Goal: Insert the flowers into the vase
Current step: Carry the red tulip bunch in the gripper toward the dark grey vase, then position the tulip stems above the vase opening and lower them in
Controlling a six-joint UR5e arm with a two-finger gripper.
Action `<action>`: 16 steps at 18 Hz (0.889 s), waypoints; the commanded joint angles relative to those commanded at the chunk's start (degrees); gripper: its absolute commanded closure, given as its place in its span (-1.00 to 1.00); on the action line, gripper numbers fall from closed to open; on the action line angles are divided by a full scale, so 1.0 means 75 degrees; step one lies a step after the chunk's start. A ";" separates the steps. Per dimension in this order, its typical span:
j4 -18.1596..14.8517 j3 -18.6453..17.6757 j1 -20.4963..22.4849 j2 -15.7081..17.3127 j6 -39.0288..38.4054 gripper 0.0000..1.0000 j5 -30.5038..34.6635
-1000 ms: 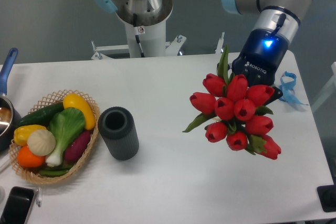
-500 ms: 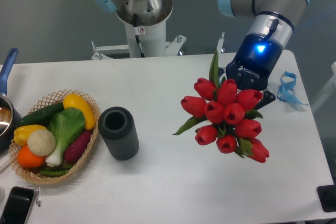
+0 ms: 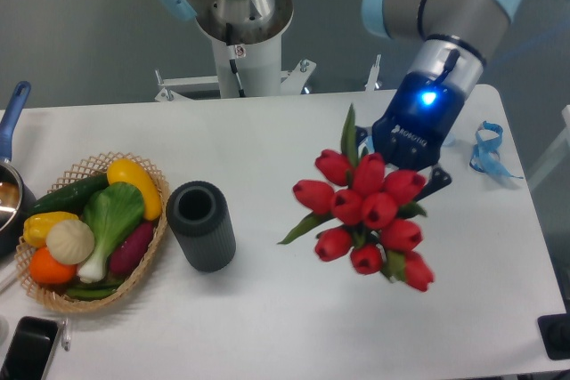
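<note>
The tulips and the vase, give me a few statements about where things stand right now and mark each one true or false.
1. The flowers are held by the gripper above the table. True.
2. The flowers are already in the vase. False: they hang in the air to its right, apart from it.
3. The vase stands upright beside the wicker basket. True.
4. The vase mouth has a toy vegetable in it. False: it looks empty; the vegetables are in the basket.
5. A blue ribbon lies near the table's right edge. True.
</note>
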 joint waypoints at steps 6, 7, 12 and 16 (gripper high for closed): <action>0.0047 -0.0257 -0.0199 0.0047 0.0410 0.50 -0.1614; 0.0059 -0.0409 -0.0176 0.0082 0.0515 0.50 -0.1884; 0.0129 -0.1533 -0.0013 0.0502 0.1687 0.51 -0.3281; 0.0129 -0.2038 -0.0070 0.0995 0.1723 0.51 -0.3386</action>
